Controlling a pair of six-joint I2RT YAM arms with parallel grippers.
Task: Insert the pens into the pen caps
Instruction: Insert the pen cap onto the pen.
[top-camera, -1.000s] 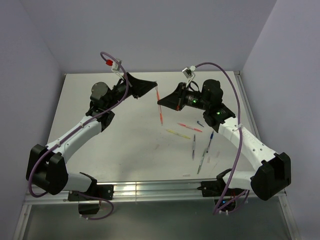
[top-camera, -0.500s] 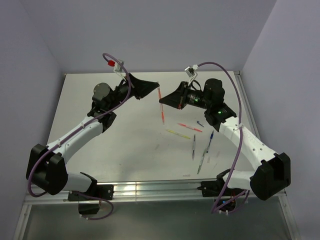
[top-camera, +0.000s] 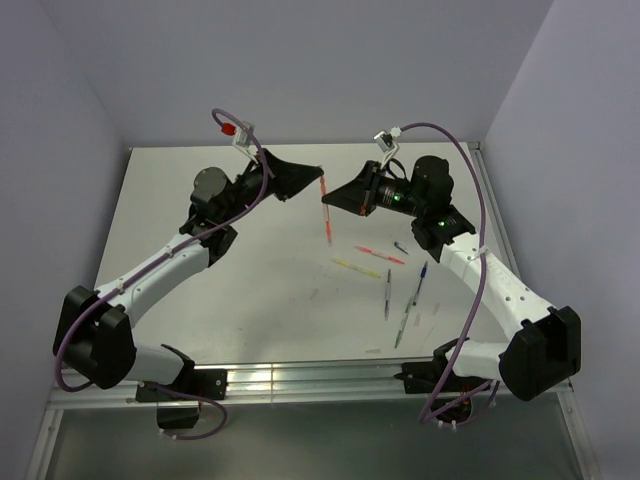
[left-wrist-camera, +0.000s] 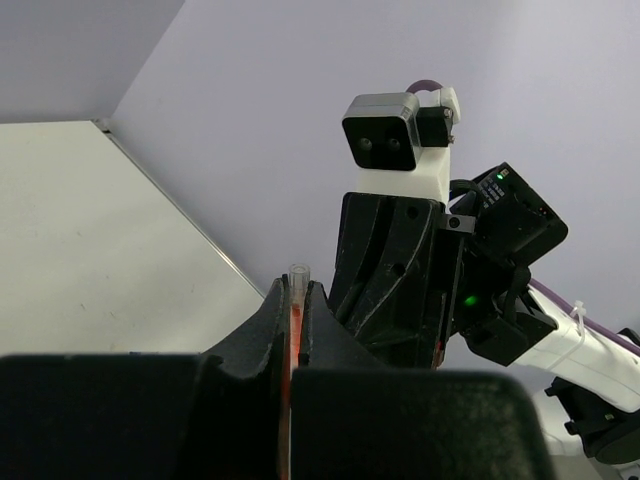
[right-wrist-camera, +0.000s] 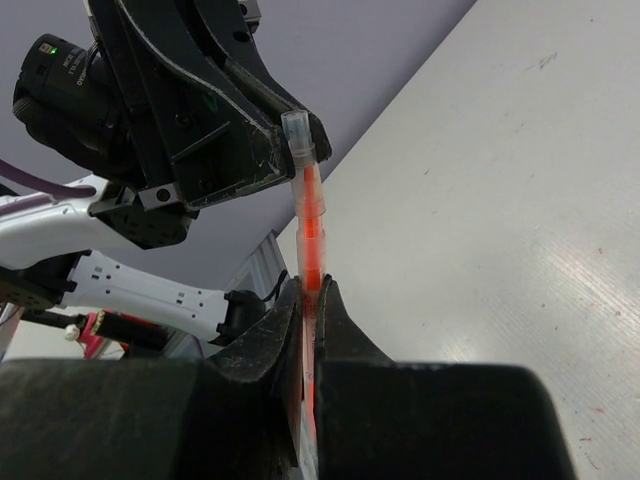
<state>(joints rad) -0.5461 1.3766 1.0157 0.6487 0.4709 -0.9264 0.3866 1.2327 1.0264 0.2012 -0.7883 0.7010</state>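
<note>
We are pinching our left gripper (top-camera: 317, 171) tight on a pale pen cap (right-wrist-camera: 297, 130), raised above the far middle of the table (top-camera: 200, 300). The cap is sitting over the top end of the red pen (top-camera: 327, 228), which is hanging nearly upright in the air. Just right, our right gripper (top-camera: 325, 201) is clamping narrowly around that pen's shaft. Farther right, lying on the table, we are seeing a yellow pen (top-camera: 356, 268), a red-pink pen (top-camera: 380, 254), a grey pen (top-camera: 388, 295), a dark blue cap (top-camera: 400, 247), a green-clear pen (top-camera: 404, 322) and a blue pen (top-camera: 421, 282).

The right pincer (right-wrist-camera: 310, 290) hides part of the red pen (right-wrist-camera: 310, 215).
</note>
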